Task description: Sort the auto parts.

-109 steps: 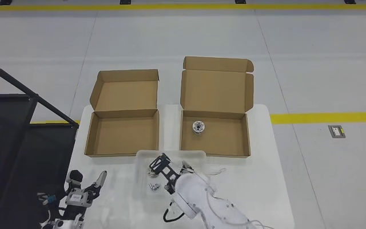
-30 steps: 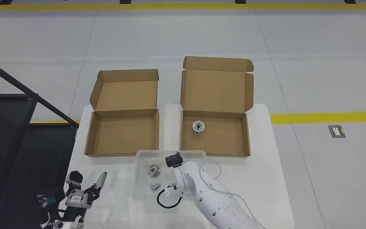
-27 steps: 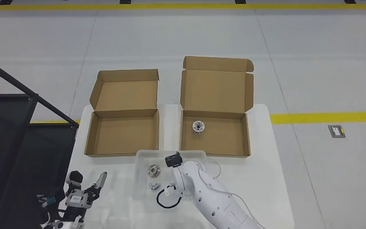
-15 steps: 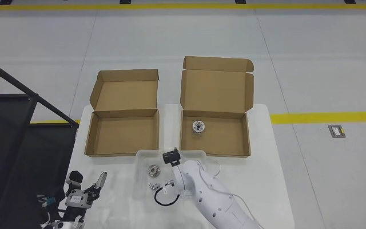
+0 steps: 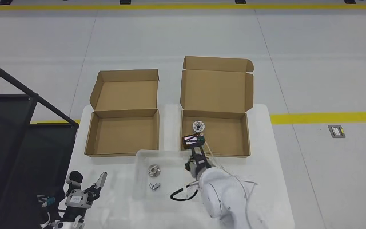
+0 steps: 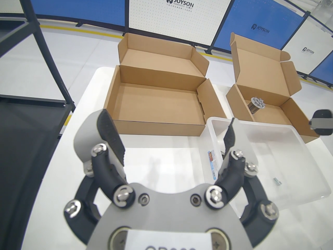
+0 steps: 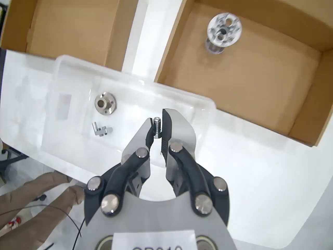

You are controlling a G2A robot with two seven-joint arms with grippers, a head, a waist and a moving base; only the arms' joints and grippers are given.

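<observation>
My right gripper [image 7: 157, 127] is shut on a small threaded bolt [image 7: 157, 125], held above the far rim of the clear plastic tray [image 7: 182, 93], close to the right cardboard box [image 7: 260, 84]. From above, that gripper [image 5: 190, 165] sits between tray [image 5: 143, 172] and right box [image 5: 226, 137]. A metal flange [image 7: 105, 103] and a few small bolts [image 7: 101, 130] lie in the tray. A silver hub [image 7: 224, 31] stands in the right box. The left box [image 5: 123, 134] holds nothing. My left gripper [image 6: 168, 122] is open at the table's near left corner [image 5: 86, 186].
Both boxes have their lids folded up at the far side. A strip of white table [image 7: 140, 40] runs between the boxes. A black metal rack [image 6: 33, 53] stands to the left of the table. Bare tabletop [image 5: 269, 183] lies right of the tray.
The right arm has lifted out of the tray and swung right and away, toward the right box, carrying the bolt. The left arm has not moved.
</observation>
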